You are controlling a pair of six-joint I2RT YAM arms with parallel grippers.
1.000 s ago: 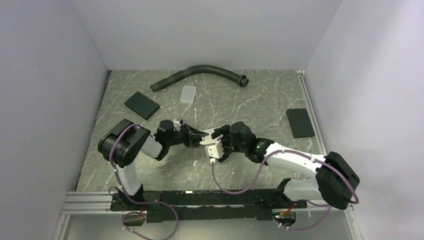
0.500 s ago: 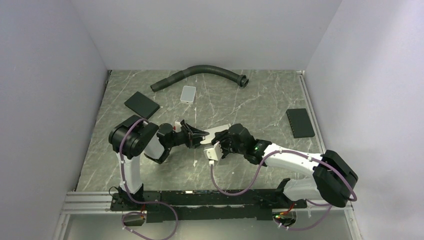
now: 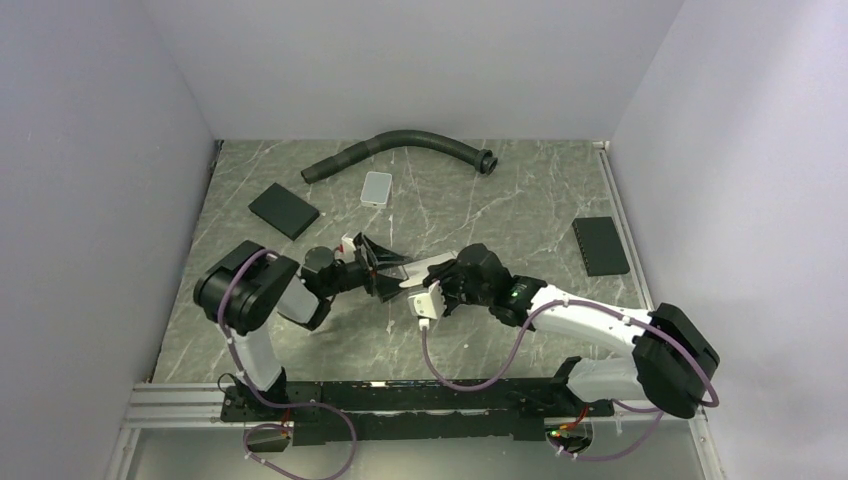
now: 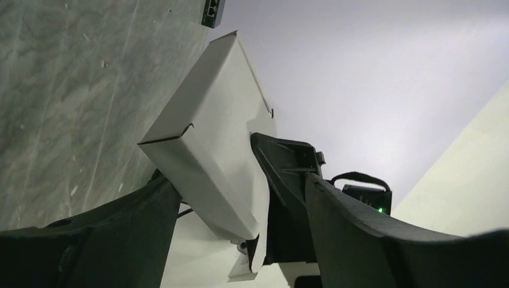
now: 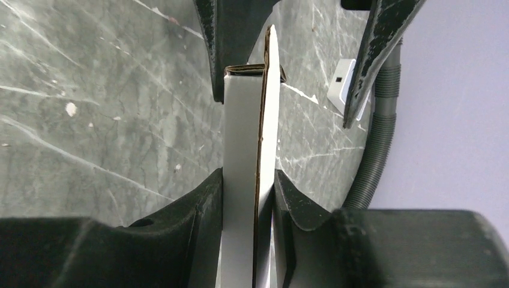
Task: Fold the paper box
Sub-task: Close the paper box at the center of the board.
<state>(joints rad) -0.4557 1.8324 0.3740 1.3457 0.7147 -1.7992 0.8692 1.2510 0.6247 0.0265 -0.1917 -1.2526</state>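
Observation:
The paper box [image 3: 436,264] is a slim white carton held off the table at the middle. My right gripper [image 3: 438,288] is shut on it. In the right wrist view the box [image 5: 243,138] stands edge-on, pinched between the jaws of the right gripper [image 5: 249,175]. My left gripper [image 3: 392,270] is open just left of the box, facing its free end. In the left wrist view the box [image 4: 210,132] reaches between the spread jaws of the left gripper [image 4: 239,179]. I cannot tell whether they touch it.
A black corrugated hose [image 3: 400,148] lies along the back. A light grey tile [image 3: 377,187] sits below it. One black pad [image 3: 284,210] lies at the back left, another [image 3: 600,245] at the right. Walls close in on three sides.
My left wrist has rolled and risen a little, with its jaws still spread at the box's end. My right gripper has closed on the box in nearly the same place.

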